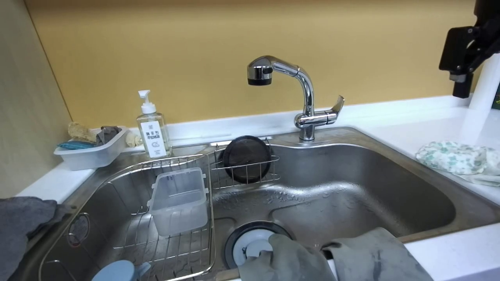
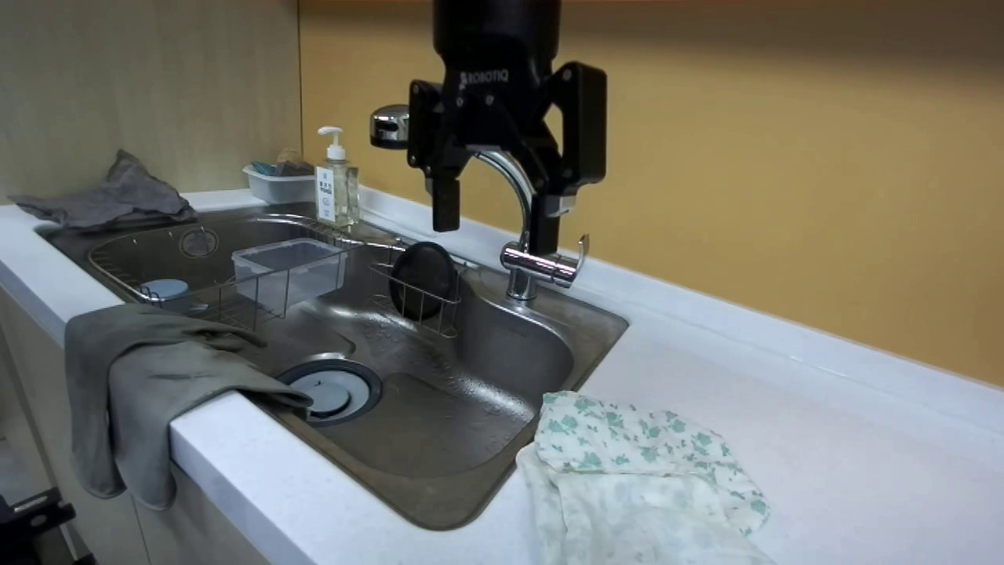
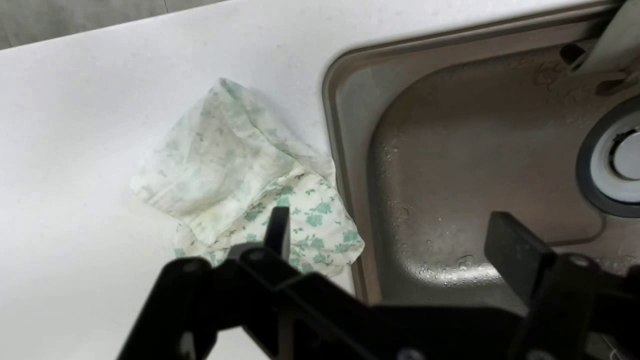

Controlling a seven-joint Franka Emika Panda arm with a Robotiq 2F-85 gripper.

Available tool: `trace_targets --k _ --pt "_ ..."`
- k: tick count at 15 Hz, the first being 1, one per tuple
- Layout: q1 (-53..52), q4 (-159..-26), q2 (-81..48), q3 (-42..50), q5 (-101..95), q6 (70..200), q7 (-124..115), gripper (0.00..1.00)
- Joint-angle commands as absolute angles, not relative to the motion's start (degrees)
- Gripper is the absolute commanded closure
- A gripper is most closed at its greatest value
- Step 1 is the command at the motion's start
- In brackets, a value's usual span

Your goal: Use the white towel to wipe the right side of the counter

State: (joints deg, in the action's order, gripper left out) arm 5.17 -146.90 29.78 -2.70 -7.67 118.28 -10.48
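The place was a kitchen: a sink (image 1: 324, 214) with a tap (image 1: 308, 117) was set into a counter (image 2: 823, 439). In this sink a rack (image 1: 212, 218) held a box (image 1: 179, 212), and a pump bottle (image 1: 153, 134) stood near. Whether of home or office, I could not tell.

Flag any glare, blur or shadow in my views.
Wrist view: counter bleached at left, pale part of the towel blending into it, glare streaking the sink, gripper dark and slightly soft. Both exterior views: shine in the sink, shade along the top of the wall.
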Motion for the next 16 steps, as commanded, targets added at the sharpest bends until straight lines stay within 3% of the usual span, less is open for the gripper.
trace_targets --k 1,16 --pt "4.8 -146.9 29.8 -2.3 -7.8 118.1 -10.8 0.00" --pt "10.0 -145.4 10.9 -1.2 -4.3 133.5 -33.8 0.00"
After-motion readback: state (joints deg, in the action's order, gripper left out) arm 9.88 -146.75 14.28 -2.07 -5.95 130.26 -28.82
